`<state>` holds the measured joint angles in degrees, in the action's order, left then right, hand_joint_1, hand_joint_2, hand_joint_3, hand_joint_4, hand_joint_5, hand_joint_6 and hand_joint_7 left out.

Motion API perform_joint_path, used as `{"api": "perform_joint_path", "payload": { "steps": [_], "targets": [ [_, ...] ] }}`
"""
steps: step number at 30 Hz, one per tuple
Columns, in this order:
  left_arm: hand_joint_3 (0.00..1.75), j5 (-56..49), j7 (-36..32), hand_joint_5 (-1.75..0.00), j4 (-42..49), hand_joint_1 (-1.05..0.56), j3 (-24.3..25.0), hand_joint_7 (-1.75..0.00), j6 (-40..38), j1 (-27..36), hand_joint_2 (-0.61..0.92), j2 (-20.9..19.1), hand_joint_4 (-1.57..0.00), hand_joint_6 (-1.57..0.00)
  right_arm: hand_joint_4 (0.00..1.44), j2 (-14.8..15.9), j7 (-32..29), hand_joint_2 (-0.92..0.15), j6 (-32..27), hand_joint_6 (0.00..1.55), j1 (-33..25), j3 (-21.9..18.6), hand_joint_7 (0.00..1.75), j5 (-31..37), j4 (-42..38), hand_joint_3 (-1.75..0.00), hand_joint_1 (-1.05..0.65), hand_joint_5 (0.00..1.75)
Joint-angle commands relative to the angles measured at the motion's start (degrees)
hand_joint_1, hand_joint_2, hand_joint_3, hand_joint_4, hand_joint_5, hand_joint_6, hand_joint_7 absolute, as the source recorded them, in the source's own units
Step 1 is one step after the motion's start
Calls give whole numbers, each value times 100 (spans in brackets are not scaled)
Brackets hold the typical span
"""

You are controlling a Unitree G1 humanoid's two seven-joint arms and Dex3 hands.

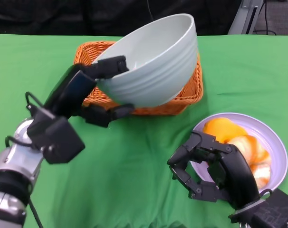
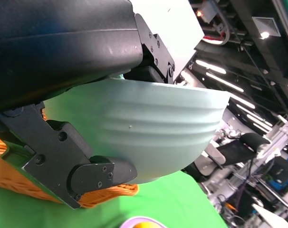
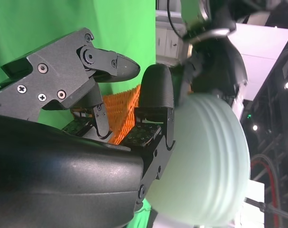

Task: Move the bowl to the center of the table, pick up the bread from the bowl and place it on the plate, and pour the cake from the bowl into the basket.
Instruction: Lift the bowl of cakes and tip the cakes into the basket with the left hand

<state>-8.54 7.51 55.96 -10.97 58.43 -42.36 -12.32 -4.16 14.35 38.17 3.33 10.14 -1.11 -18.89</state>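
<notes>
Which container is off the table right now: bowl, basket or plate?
The bowl: the left hand holds it tilted above the basket; the plate rests on the table.

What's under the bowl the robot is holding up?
The orange basket sits under the tipped bowl, held by the left hand. The bowl covers the basket's inside, so its contents can't be seen.

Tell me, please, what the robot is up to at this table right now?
The left hand grips the pale green bowl by its rim and holds it tilted over the wicker basket, apparently to tip the cake in; no cake is visible. The bread already lies on the lilac plate. The right hand rests beside that plate, holding nothing.
</notes>
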Motion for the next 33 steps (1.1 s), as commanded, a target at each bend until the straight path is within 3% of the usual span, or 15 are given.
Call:
{"api": "perform_joint_path", "payload": {
  "steps": [1,6,11,19,27,33],
  "targets": [
    [97,278,349,-172,184,-9,186,-156,-112,-344,68,114,-67,-62,73,-9,21,-60,51,70,-41,-2,120,-77,-91,-77,-17,149],
    [82,370,743,-168,421,-11,310,-143,-473,-654,76,318,-73,-65,74,-16,-38,-59,134,71,-20,29,120,42,-217,-77,-21,151],
    [67,582,1176,-174,609,-14,532,-146,-889,-853,85,543,-73,-64,73,-19,26,-59,213,70,18,62,121,18,-393,-76,-21,155],
    [67,728,1483,-174,761,-14,801,-151,-1401,-1067,86,778,-72,-63,74,-33,1,-59,448,71,111,71,122,94,-703,-76,-23,159],
    [82,1723,2281,-175,992,-9,1620,-151,-2589,-1423,78,1270,-74,-70,73,-41,37,-59,475,71,130,76,123,96,-783,-75,-25,161],
    [88,1948,2450,-175,1136,-10,1957,-152,-3253,-1630,74,1317,-72,-70,75,-57,8,-58,553,72,142,71,123,145,-843,-76,-23,156]
  ]
}}
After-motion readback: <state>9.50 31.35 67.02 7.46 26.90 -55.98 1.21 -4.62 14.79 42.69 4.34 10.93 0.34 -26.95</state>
